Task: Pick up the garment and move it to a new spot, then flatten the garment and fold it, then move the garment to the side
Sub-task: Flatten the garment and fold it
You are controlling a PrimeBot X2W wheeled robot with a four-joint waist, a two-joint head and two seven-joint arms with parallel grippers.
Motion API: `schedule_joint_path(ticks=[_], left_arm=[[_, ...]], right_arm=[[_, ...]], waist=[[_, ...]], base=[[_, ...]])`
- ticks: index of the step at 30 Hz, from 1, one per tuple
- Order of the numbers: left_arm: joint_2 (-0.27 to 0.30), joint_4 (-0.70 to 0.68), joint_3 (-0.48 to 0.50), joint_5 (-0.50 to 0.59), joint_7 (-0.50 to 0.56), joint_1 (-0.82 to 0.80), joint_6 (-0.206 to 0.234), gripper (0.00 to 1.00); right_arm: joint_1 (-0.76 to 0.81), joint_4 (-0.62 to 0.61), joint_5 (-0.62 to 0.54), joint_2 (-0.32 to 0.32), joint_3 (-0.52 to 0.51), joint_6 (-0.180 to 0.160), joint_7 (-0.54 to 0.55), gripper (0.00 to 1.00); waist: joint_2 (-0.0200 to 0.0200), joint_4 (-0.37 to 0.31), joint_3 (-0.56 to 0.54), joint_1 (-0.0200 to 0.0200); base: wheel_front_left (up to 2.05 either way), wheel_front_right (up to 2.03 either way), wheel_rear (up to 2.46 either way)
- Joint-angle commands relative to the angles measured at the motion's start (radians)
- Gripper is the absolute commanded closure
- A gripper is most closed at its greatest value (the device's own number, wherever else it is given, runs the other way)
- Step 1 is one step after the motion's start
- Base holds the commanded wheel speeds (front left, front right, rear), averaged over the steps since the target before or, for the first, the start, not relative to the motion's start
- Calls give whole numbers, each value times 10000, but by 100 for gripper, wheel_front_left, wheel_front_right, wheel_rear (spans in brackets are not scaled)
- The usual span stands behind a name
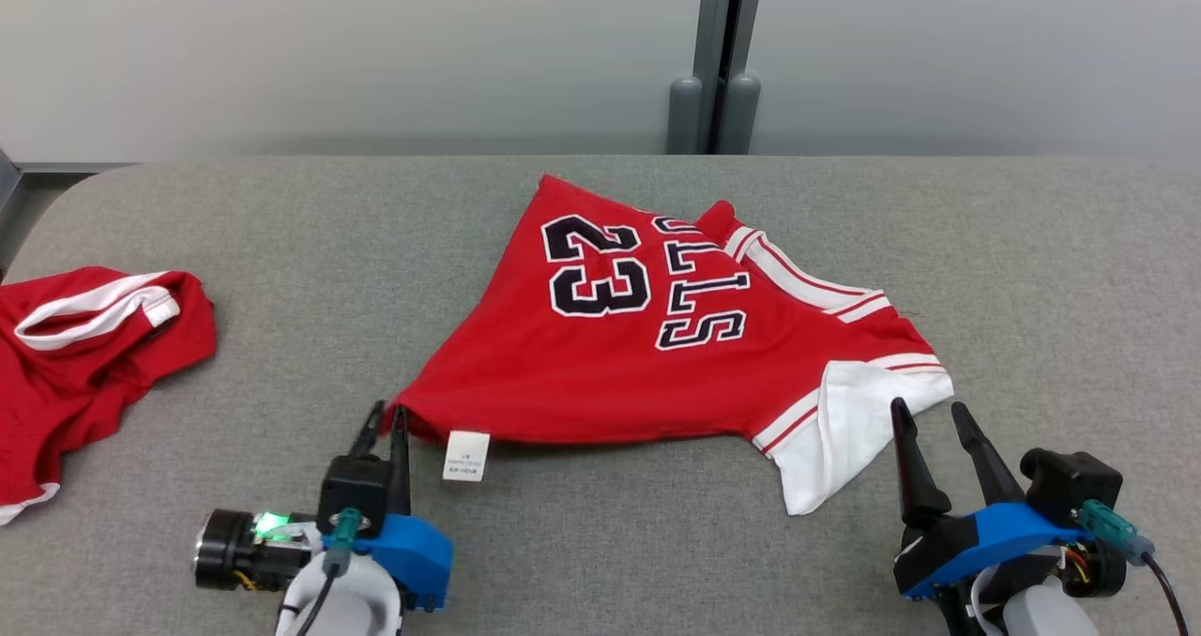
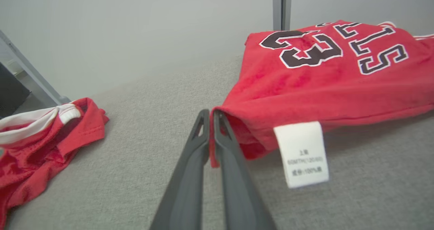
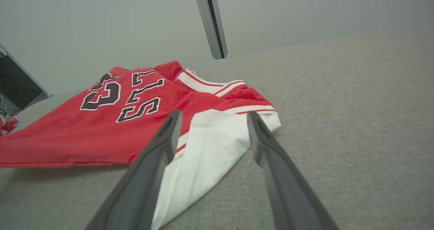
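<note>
Head view, near edge first. Left gripper [image 1: 388, 413] at 7 o'clock, fingers pressed together on the jersey's nearest left corner; the left wrist view shows a thin strip of red cloth pinched between them, and the corner is lifted slightly off the table [image 1: 281, 242]. White care label [image 1: 466, 455] hangs from the hem just at 3 o'clock of that gripper, its print too small to read. Right gripper [image 1: 929, 409] at 5 o'clock, fingers spread wide, nothing between them; the tips sit over the near edge of the white panel [image 1: 844, 430], and they do not touch the cloth. Jersey [image 1: 657, 355] lies mid-table, red, mostly flat, stretching from the pinched corner toward 1 o'clock; the white panel is folded out at its 4 o'clock end. Numerals "23" and dark block letters face up, turned sideways, toward its far part. White and red striped trim runs along its 2 o'clock edge. Second red garment [image 1: 84, 355], with white trim, lies crumpled at 9 o'clock, well apart from the jersey and partly cut by the frame. Grey post [image 1: 718, 101] at 12 o'clock behind the table, against a pale wall [image 1: 375, 45].
</note>
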Motion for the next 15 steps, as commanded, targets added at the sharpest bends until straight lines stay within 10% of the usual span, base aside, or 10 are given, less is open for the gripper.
schedule_joint_path(ticks=[1,15], left_arm=[[-4,-15,344,-120,-27,251,203,0],[-1123,-140,1618,55,-28,1124,-28,0]], right_arm=[[-143,22,-42,-37,-31,5,-4,0],[-1337,1223,-1239,-40,-441,3,-4,0]], waist=[[1,-10,73,0],[1,784,862,0]], base=[[0,0,0],[0,0,0]])
